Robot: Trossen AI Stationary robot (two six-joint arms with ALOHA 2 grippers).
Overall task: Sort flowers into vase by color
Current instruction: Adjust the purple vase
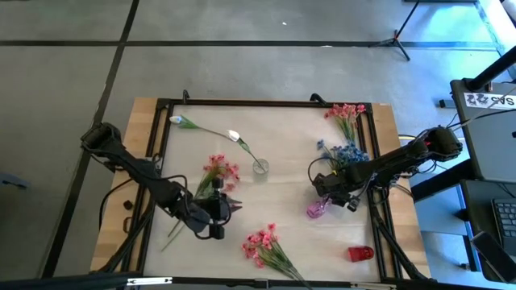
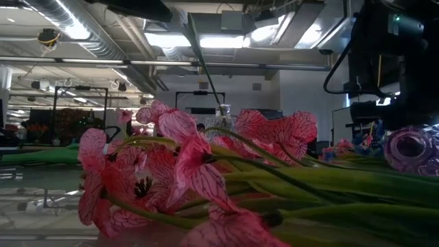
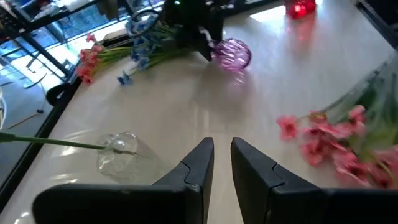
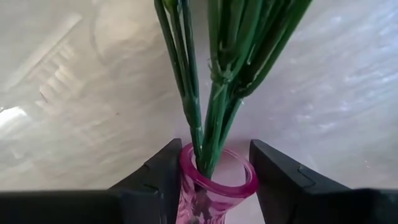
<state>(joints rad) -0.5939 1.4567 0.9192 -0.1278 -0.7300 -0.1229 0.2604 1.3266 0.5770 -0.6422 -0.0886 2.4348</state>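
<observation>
- Flowers with blue blooms (image 1: 345,153) have their green stems (image 4: 208,93) in the neck of the pink vase (image 4: 214,180), which lies tipped on the tabletop (image 1: 290,185) at the right; the right gripper (image 4: 214,177) has its jaws apart, flanking the vase rim without clearly clamping it.
- Doing this well likely means steadying the vase so the stems stay seated.
- Left gripper (image 3: 222,158): jaws nearly together, holding nothing, raised well above the tabletop between two pink bunches.
- Both arms reach inward from the tabletop's sides.
</observation>
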